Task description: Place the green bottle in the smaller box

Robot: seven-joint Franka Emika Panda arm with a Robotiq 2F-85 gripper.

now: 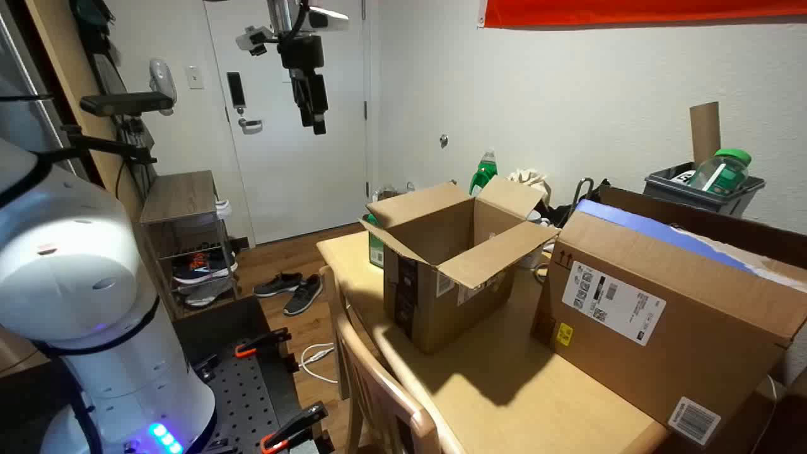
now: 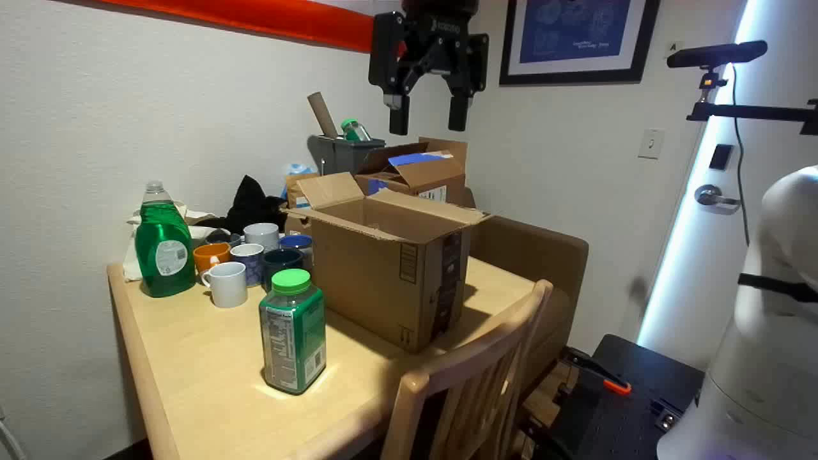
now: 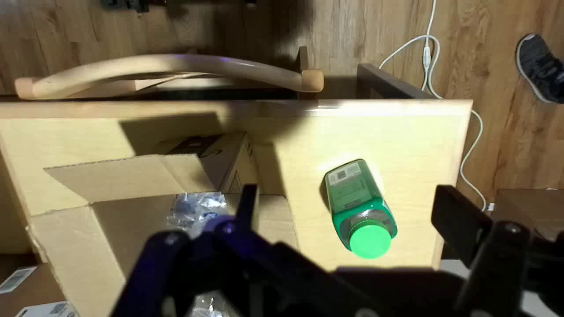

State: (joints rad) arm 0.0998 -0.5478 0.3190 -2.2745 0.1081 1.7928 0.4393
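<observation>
A green bottle with a bright green lid [image 2: 293, 332] stands upright on the table. It also shows in the wrist view [image 3: 352, 189], between the fingers but well below them. In an exterior view the smaller box hides most of it, and only a strip of the bottle [image 1: 376, 247] shows. The smaller box [image 2: 364, 275] is cardboard with open flaps, beside the bottle; it also shows in an exterior view [image 1: 410, 296] and the wrist view [image 3: 128, 176], with clear plastic inside. My gripper [image 2: 428, 121] is open and empty, high above the table, also in an exterior view [image 1: 313, 123].
A larger cardboard box [image 1: 630, 315] stands past the smaller box. A green soap bottle [image 2: 163, 249] and several mugs [image 2: 228, 284] stand along the wall side. A wooden chair [image 2: 473, 383] is at the table's edge. A grey bin [image 1: 700, 189] is behind the larger box.
</observation>
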